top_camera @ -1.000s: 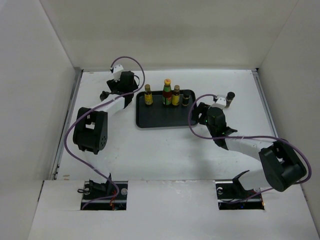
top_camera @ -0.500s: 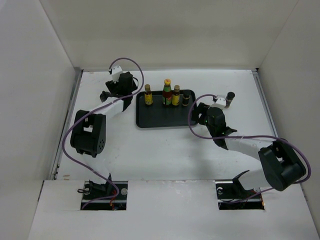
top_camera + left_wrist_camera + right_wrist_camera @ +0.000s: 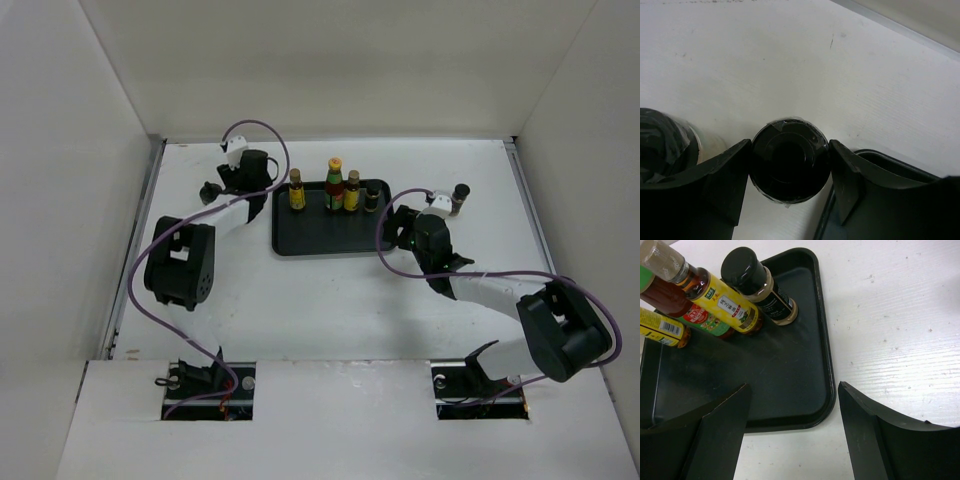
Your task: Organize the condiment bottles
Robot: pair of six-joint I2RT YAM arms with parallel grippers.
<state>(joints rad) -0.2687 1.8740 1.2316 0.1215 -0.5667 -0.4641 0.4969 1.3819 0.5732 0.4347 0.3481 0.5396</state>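
One black tray [image 3: 320, 235] — seven condiment bottles [image 3: 334, 185], four on it and three off.

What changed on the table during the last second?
The left end effector barely shifted, but it closed on the black-capped bottle standing on the table beside the tray. The right end effector stayed open above the tray's edge. The four bottles on the tray and the lone bottle to its right did not move.

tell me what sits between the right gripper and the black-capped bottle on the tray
Between the right gripper and the black-capped bottle lies only bare black tray floor, seen in the right wrist view.
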